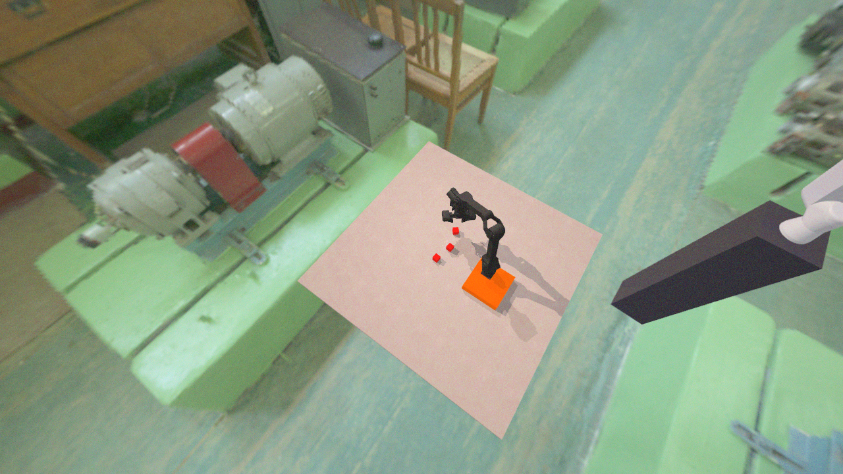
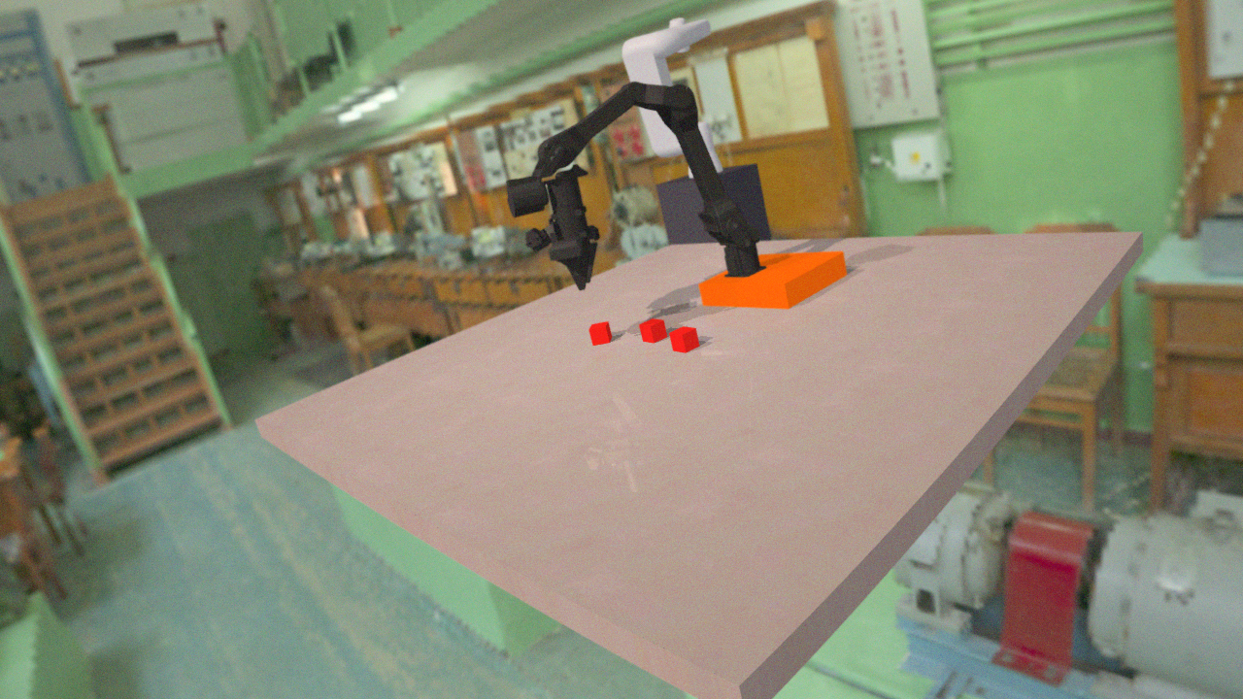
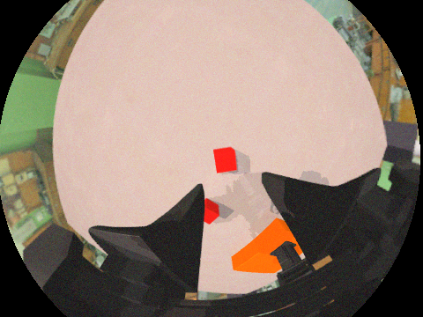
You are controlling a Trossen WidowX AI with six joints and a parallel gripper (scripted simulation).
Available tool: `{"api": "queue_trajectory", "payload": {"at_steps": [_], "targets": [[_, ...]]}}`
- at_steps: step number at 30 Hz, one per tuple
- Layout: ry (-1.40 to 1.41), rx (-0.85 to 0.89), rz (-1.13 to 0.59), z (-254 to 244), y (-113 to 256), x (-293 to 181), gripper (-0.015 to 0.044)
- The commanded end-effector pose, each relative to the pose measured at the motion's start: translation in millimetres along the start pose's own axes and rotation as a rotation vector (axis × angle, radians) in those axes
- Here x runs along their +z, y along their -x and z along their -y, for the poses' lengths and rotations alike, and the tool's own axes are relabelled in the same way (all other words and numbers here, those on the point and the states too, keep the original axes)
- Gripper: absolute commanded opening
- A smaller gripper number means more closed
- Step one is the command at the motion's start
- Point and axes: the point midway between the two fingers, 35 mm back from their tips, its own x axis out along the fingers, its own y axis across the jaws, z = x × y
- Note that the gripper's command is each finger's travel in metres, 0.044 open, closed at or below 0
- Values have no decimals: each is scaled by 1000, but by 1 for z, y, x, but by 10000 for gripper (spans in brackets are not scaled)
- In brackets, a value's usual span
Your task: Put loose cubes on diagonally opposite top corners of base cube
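Note:
Three red cubes of one look lie apart on the table. One cube [image 1: 455,231] [image 2: 600,333] is nearest my gripper. A middle cube [image 1: 449,247] [image 2: 653,330] and a third cube [image 1: 436,258] [image 2: 685,339] lie closer together. Which is the fixed base cannot be told by looks. My gripper [image 2: 583,284] [image 3: 233,182] is open and empty, pointing down above the table near the first cube. The wrist view shows one whole cube [image 3: 225,159] ahead of the fingertips and another cube [image 3: 211,211] partly covered by the left finger. The remaining cube is hidden there.
An orange slab [image 1: 488,288] [image 2: 747,292] [image 3: 253,260] carries the arm's base. The pinkish table [image 1: 388,294] [image 2: 521,416] [image 3: 176,88] has open edges. A dark block [image 1: 707,276] with a white arm stands beyond it.

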Motion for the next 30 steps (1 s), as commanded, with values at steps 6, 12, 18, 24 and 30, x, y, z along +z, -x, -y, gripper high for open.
{"api": "queue_trajectory", "payload": {"at_steps": [6, 12, 18, 24, 30], "targets": [[-10, -10, -26, 4, -49, -7, 265], [-10, -10, -26, 4, -64, -7, 265], [-10, -10, -26, 4, -68, -7, 265], [-10, -10, -26, 4, -78, -7, 265], [-10, -10, -26, 4, -87, -7, 265]]}}
